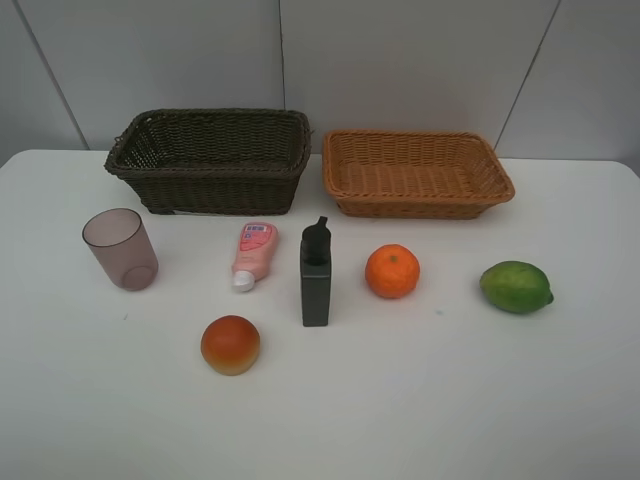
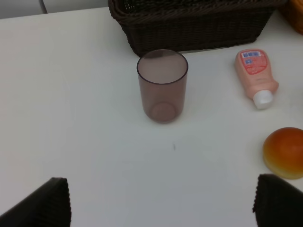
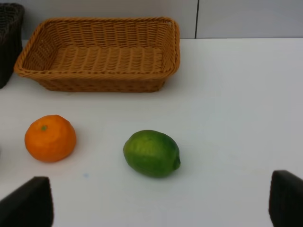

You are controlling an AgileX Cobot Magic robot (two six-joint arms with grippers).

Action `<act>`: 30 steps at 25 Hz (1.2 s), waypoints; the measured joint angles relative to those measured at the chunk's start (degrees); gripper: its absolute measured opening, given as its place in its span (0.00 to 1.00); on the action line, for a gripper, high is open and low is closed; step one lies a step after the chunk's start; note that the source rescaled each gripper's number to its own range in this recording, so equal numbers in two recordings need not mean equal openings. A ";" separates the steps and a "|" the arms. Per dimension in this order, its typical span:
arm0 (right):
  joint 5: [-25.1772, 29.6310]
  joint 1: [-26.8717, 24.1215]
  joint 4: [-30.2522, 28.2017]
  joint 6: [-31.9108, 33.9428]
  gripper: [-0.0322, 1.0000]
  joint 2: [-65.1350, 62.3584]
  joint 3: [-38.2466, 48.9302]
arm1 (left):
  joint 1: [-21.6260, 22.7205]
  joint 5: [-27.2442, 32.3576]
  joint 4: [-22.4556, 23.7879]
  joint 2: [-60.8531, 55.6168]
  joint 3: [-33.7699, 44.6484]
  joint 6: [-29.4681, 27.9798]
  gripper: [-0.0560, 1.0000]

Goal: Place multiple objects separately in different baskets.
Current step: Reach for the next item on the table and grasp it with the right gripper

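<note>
One dark basket (image 1: 215, 190) and one tan basket (image 1: 415, 208) stand behind six items: cup (image 1: 120, 250), tube (image 1: 254, 252), bottle (image 1: 316, 280), orange (image 1: 392, 271), lime (image 1: 515, 287), bread bun. Left claw (image 2: 163, 208) and right claw (image 3: 158, 203) gape wide, empty.

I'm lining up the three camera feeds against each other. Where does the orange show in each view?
Exterior high: the orange sits right of centre, between the dark bottle and the lime.
Left wrist: not in it.
Right wrist: the orange lies in front of the tan basket, beside the lime.
Shared landmark: the dark brown basket, at least partly visible in all three.
</note>
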 joint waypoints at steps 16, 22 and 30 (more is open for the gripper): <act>0.00 0.00 0.00 0.00 0.98 0.00 0.00 | 0.00 0.00 0.00 0.00 0.00 0.00 1.00; 0.00 0.00 0.00 0.00 0.98 0.00 0.00 | 0.00 0.00 0.00 0.00 0.00 0.00 1.00; 0.00 0.00 0.00 0.00 0.98 0.00 0.00 | 0.00 0.00 0.00 0.00 0.00 0.00 1.00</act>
